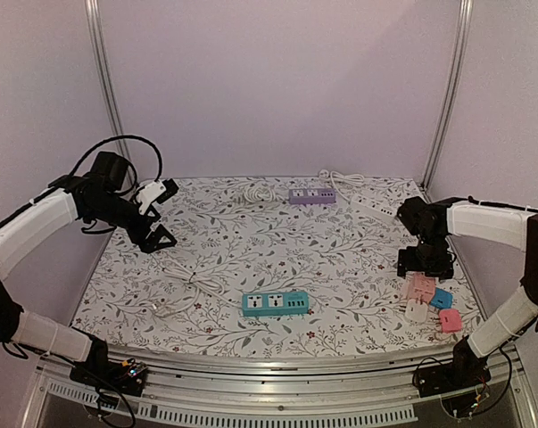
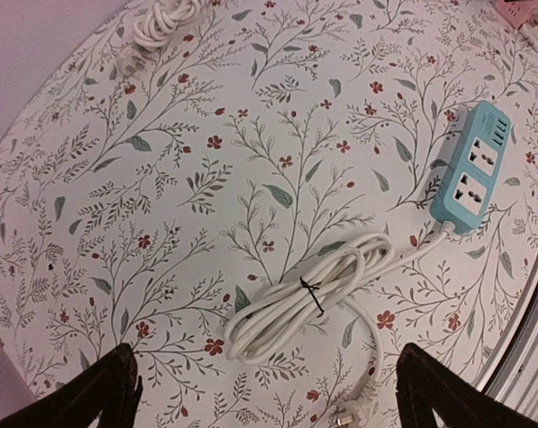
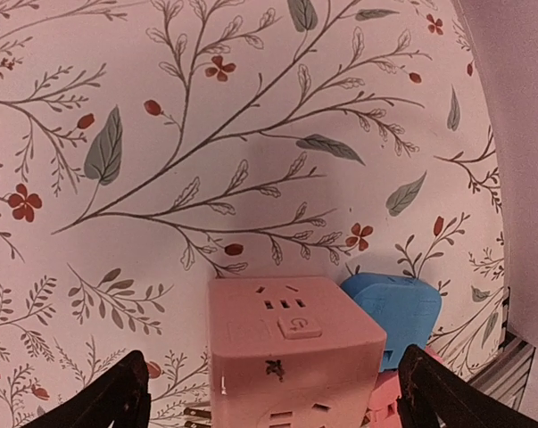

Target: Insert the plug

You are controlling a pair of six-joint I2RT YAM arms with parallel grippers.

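Note:
A teal power strip [image 1: 275,303] lies near the table's front; it also shows in the left wrist view [image 2: 472,169]. Its white cable [image 2: 313,290] is tied in a coil, with the plug [image 2: 353,412] lying loose on the cloth. My left gripper [image 1: 154,234] is open and empty, raised over the left side of the table above the coil [image 1: 190,290]; the gripper [image 2: 269,401] shows in its own wrist view. My right gripper [image 1: 425,263] is open just above a pink cube adapter [image 3: 286,348], its fingers on either side, not touching it. A blue adapter [image 3: 393,308] lies beside the cube.
A purple power strip [image 1: 312,195] and another coiled white cable [image 1: 260,190] lie at the back. A white strip [image 1: 371,203] is at the back right. White [image 1: 416,310] and pink [image 1: 451,320] adapters lie by the right edge. Walls enclose the table.

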